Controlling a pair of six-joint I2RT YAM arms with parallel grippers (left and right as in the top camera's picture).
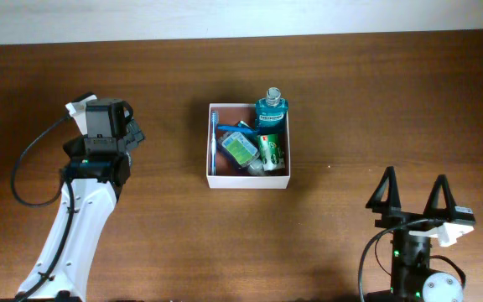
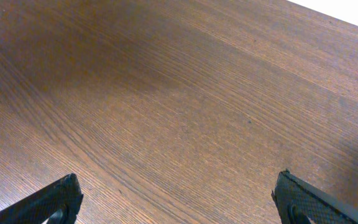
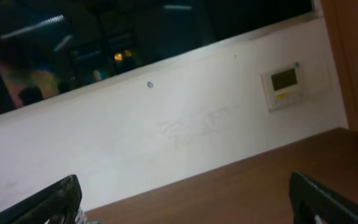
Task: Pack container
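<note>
While both claws stand spread wide and grip nothing, the left gripper hangs over the bare wood of the table, and the right gripper sits near the front right, its camera tilted up at a white wall. The container lies mid-table, well apart from both. In it a toothbrush lies along the left wall, a blue bottle pokes over the far rim, and a green bottle and a green tube lie between.
</note>
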